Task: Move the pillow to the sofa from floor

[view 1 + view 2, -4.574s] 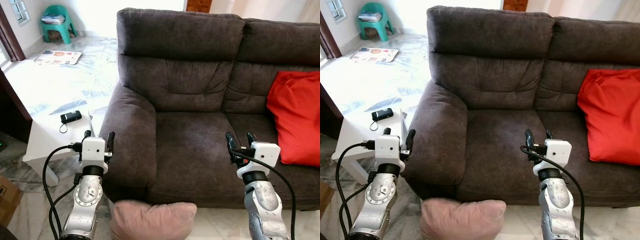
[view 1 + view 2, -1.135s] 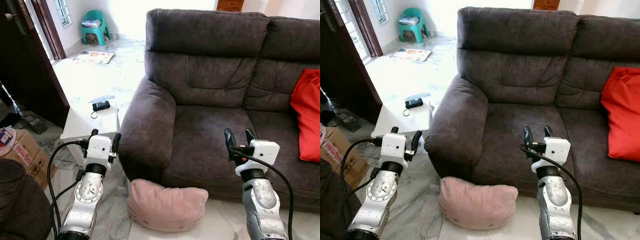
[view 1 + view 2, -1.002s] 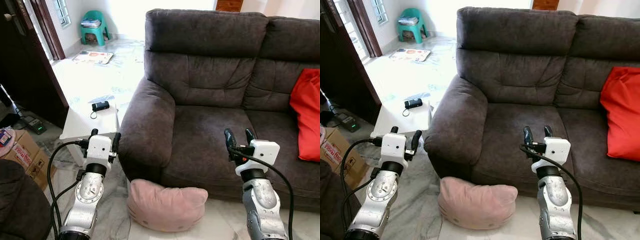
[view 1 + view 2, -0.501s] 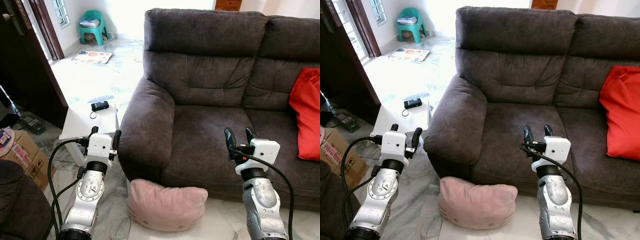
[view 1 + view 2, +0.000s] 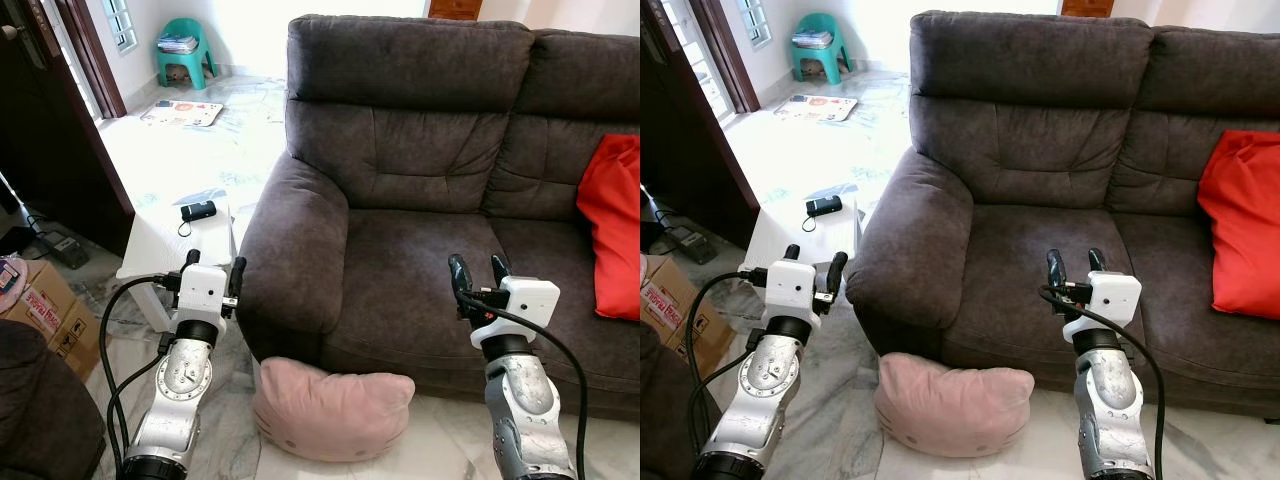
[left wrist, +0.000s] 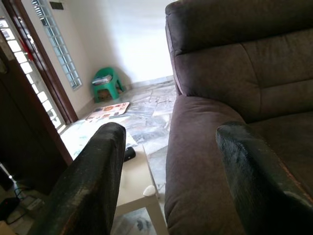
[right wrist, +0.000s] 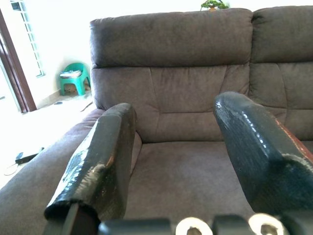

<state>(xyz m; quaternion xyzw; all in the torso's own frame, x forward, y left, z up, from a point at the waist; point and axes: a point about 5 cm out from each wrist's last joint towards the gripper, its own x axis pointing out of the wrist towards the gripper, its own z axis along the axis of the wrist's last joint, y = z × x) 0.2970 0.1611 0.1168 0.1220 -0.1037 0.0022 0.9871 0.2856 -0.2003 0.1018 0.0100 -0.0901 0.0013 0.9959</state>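
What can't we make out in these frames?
- Pink pillow: its underside and floor contact, hidden by its own bulk, head views.
- Red cushion: right part cut off by the frame edge.
- Small black device on the white side table: too small to identify.
- Green stool: items stacked on it too small to tell.

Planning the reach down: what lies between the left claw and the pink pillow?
Bare marble floor and the front corner of the sofa's armrest lie between the left claw and the pink pillow, in the left eye view.
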